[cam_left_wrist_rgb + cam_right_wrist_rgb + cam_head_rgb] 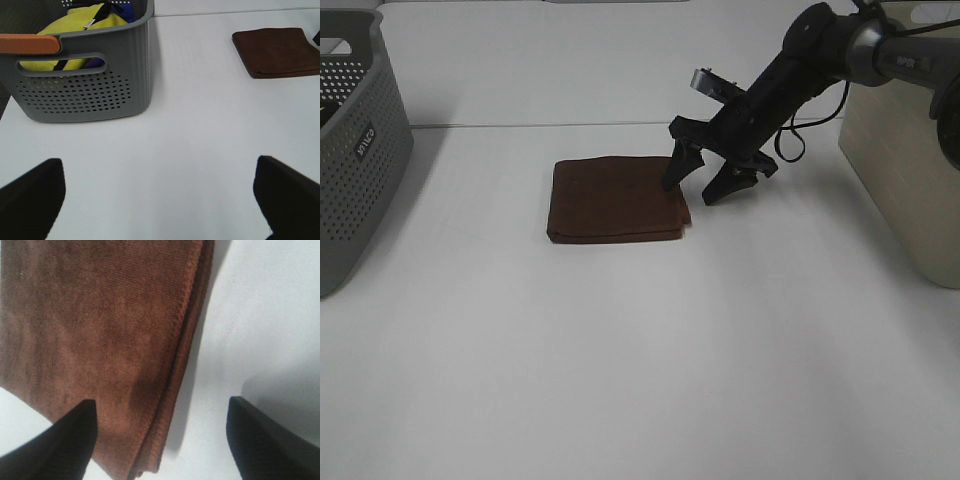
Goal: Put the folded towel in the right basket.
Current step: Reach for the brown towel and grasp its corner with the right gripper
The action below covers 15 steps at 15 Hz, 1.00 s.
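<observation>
white flat tabletop [620, 380] spreads under and all around both claws. cream smooth-walled plastic basket [910, 180] stands on the outer side of the right claw [691, 192], near it but apart, beside the arm that carries that claw. grey perforated plastic basket [350, 150] sits far across the table from the right claw, and in the left wrist view it stands [85, 85] ahead of the left claw [160, 200] and to one side, with a bare stretch of table between them.

dark brown folded towel [615, 198] lies flat on the table directly below the right claw, not in either basket. the right claw is tilted down at the towel's near edge with its jaws part open and nothing held; in the right wrist view one finger [65, 440] hangs over the cloth [100, 340], the other [265, 440] over bare table, and the stitched edge runs between them. whether a tip touches the cloth i cannot tell.

the left claw is wide open and empty, high over bare table, well apart from the towel [277, 52].

bright yellow crumpled cloth [80, 25] fills the grey basket ahead of the left claw.
</observation>
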{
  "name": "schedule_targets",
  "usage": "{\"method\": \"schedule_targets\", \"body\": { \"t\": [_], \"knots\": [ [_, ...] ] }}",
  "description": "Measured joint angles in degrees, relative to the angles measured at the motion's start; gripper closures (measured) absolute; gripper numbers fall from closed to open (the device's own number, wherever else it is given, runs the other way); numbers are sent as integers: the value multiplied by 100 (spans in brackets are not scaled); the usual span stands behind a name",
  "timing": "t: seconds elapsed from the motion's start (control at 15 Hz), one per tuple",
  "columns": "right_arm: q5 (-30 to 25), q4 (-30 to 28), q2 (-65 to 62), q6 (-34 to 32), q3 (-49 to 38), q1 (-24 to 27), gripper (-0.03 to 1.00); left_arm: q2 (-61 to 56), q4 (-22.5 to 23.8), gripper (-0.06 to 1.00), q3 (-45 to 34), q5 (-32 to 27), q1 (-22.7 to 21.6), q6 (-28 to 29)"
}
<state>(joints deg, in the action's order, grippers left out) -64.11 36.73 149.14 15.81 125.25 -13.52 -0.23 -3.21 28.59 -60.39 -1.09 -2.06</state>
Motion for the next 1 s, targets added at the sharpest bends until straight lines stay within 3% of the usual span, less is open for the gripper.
{"method": "schedule_targets", "body": {
  "t": [0.33,0.53,0.67,0.87,0.93,1.0],
  "knots": [
    [52,791,229,120,46,17,28,0,0,-3,0,0,0,0],
    [69,997,304,275,52,-92,36,0,0,-3,0,0,0,0],
    [155,957,344,275,52,-166,50,0,0,-3,0,0,0,0],
    [212,842,350,264,46,-183,82,0,0,-3,0,0,0,0],
    [212,831,350,264,46,-183,89,0,0,-3,0,0,0,0],
    [212,831,350,264,46,-183,89,0,0,-3,0,0,0,0]
  ]
}}
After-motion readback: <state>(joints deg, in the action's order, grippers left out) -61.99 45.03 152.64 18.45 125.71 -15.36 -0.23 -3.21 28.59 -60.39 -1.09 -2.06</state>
